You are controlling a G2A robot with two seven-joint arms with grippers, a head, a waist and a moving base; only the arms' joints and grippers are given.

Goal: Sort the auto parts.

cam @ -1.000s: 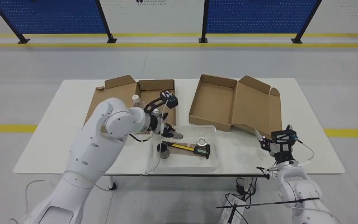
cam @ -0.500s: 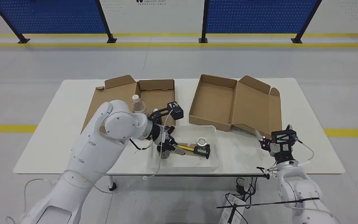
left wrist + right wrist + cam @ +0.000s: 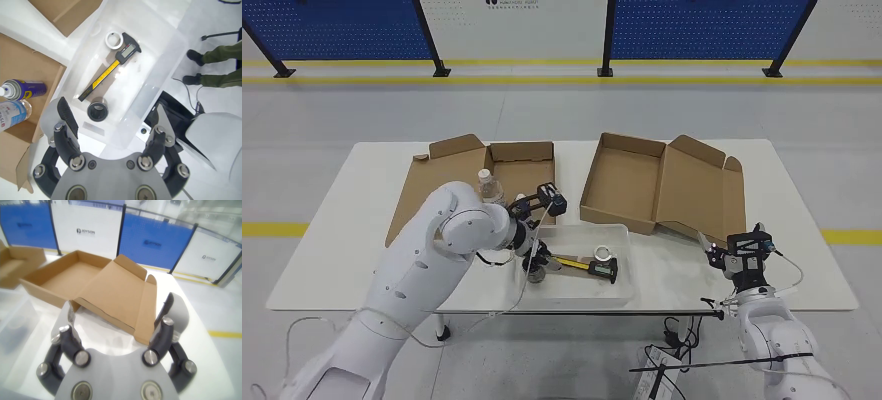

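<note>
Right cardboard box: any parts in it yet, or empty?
Empty. The right cardboard box lies open, lid folded out, and its floor is bare in both the top and right wrist views.

The caliper (image 3: 111, 68) is showing black with a yellow scale, the ring (image 3: 113, 47) is looking white, the bushing (image 3: 98, 100) dark grey, the spray can (image 3: 30, 89) blue
</note>
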